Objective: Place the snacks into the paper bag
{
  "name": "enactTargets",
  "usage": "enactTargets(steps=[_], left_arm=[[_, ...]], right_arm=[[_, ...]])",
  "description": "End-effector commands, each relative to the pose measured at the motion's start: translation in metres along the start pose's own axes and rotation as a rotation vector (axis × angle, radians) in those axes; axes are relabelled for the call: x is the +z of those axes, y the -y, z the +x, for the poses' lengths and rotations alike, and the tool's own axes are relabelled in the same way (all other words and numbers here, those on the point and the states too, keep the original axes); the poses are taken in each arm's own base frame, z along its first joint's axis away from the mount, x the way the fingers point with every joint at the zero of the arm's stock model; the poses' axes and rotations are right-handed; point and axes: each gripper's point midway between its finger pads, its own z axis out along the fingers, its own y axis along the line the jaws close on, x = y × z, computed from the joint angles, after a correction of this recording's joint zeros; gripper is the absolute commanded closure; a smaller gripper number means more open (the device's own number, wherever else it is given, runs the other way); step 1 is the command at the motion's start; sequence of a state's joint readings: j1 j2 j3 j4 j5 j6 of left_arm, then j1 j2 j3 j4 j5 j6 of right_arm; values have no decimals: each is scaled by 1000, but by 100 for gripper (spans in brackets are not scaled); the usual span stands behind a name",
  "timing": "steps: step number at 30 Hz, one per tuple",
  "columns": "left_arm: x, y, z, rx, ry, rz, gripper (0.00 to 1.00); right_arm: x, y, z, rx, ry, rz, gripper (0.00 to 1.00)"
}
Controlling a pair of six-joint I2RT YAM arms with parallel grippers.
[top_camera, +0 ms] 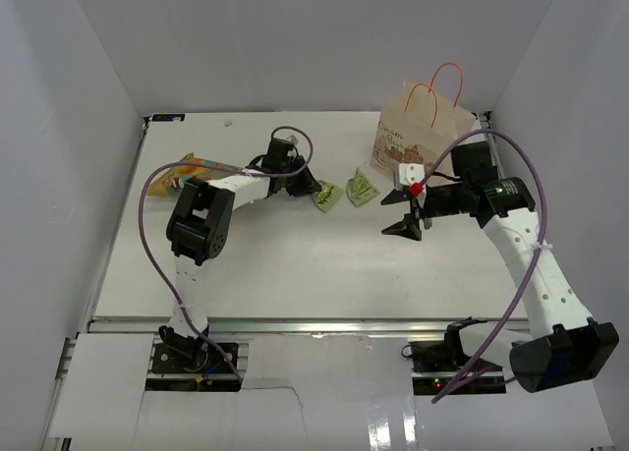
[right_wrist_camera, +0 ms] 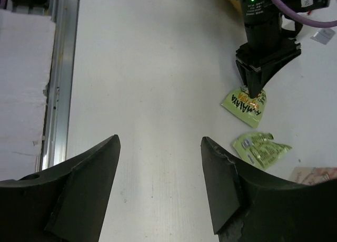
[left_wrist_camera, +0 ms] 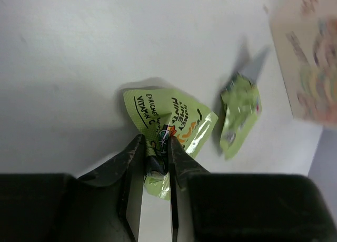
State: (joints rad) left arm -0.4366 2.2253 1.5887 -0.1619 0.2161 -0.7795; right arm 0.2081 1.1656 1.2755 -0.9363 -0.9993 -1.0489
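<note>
**Left jaws pinch a green packet; right jaws hang open and empty**

The left arm [top_camera: 211,210] reaches toward the upper middle of the top view. Its jaws are drawn in to a narrow gap on the edge of the first green packet [left_wrist_camera: 168,121]. In the left wrist view the two dark fingertips [left_wrist_camera: 134,157] press the crumpled foil between them at the lower centre of the frame. The packet lies on the white counter [top_camera: 295,264], and the frames do not show whether it has been lifted.

The second green packet [left_wrist_camera: 239,115] lies just to the right of the first, apart from it and untouched. In the top view it sits between the first packet and the paper bag [top_camera: 413,137].

The paper bag stands upright in the upper right of the top view, near the back wall. It is cream with a pinkish print, and its orange handles [top_camera: 447,78] loop upward. Its printed face also shows, blurred, at the right edge of the left wrist view.

A yellow-orange chip bag [top_camera: 185,170] lies flat in the upper left of the top view, behind the left arm.

The right arm [top_camera: 521,245] comes in from the lower right. Its jaws stand wide apart below the paper bag, above the counter. The right wrist view shows bare counter between its fingers [right_wrist_camera: 95,173], with nothing held.
</note>
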Motion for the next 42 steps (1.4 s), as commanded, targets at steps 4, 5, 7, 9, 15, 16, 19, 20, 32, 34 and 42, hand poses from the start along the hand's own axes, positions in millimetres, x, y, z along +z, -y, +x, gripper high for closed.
enactTargets(steps=[4, 5, 7, 9, 15, 16, 19, 20, 32, 34, 42], left_arm=[[-111, 52, 61, 326, -69, 448, 100], [-119, 49, 71, 347, -79, 460, 100], [-150, 56, 79, 399, -49, 519, 100], [-162, 41, 103, 393, -81, 524, 100], [-198, 45, 124, 406, -54, 565, 100], [-201, 47, 126, 406, -52, 570, 100], [-207, 51, 131, 404, -43, 581, 100], [-210, 53, 131, 402, -37, 584, 100], [-217, 60, 130, 382, -22, 603, 100], [-217, 59, 130, 378, -24, 602, 97], [-229, 61, 113, 339, 85, 561, 32]], right_arm=[[47, -14, 44, -34, -98, -108, 25], [56, -10, 43, 9, -94, -96, 25], [75, 7, 43, 215, -84, -56, 25], [95, 10, 46, 383, -94, -51, 26], [147, 15, 48, 843, -116, 103, 24], [150, 12, 50, 870, -117, 88, 24], [157, 6, 55, 922, -125, 69, 25], [159, 3, 59, 934, -136, 64, 25], [169, -32, 71, 1004, -162, -65, 69], [169, -35, 67, 998, -150, -95, 78], [150, -21, 34, 703, -99, -115, 92]])
